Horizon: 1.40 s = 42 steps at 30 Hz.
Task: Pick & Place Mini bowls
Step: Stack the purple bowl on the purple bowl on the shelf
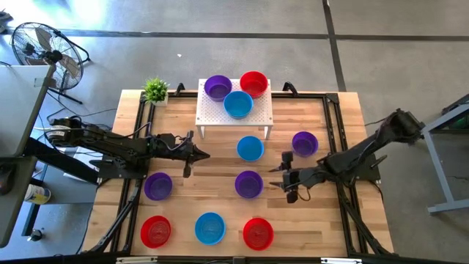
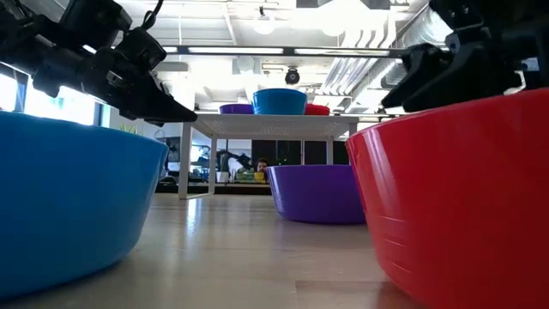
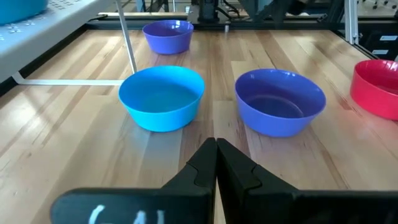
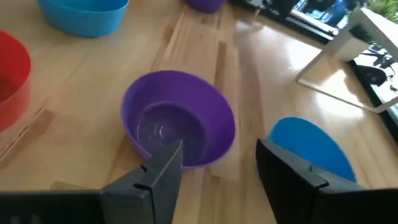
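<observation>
Three mini bowls, purple, red and blue, sit on the white perforated stand at the table's far side. Several more rest on the wood. My right gripper stands open just right of the middle purple bowl, pointing at it. In the right wrist view that purple bowl lies just ahead of my right gripper, with nothing between the fingers. My left gripper is shut and holds nothing, left of a blue bowl. In its wrist view my left gripper faces the blue bowl and the purple bowl.
Another purple bowl sits behind my right gripper. A purple bowl sits near the left edge. A red, a blue and a red bowl line the near edge. A small green plant stands at the far left corner.
</observation>
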Tool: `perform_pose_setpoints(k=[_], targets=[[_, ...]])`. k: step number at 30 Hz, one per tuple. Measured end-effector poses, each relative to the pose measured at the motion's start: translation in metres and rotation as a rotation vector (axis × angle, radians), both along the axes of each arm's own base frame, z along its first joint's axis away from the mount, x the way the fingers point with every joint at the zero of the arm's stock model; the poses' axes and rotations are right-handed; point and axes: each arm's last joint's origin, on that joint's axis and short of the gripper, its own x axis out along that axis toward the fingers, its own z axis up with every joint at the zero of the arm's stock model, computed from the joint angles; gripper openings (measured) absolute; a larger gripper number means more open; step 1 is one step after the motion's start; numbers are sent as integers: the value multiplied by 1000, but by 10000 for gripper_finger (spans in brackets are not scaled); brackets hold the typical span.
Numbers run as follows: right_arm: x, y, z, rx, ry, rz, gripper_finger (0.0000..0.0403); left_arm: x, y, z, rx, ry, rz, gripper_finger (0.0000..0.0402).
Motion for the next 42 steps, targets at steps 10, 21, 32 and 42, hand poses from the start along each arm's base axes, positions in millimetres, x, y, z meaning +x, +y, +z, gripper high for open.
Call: perform_pose_setpoints(k=[10, 21, 32, 42], targets=[[44, 25, -15, -109, 228, 167, 196, 0, 0, 0, 0, 2, -1, 3], [85, 42, -24, -249, 465, 234, 114, 0, 0, -1, -1, 15, -1, 3], [106, 43, -9, -323, 484, 321, 13, 0, 0, -1, -2, 15, -3, 3], [135, 21, 15, -302, 346, 421, 1, 0, 0, -1, -2, 15, -3, 3]])
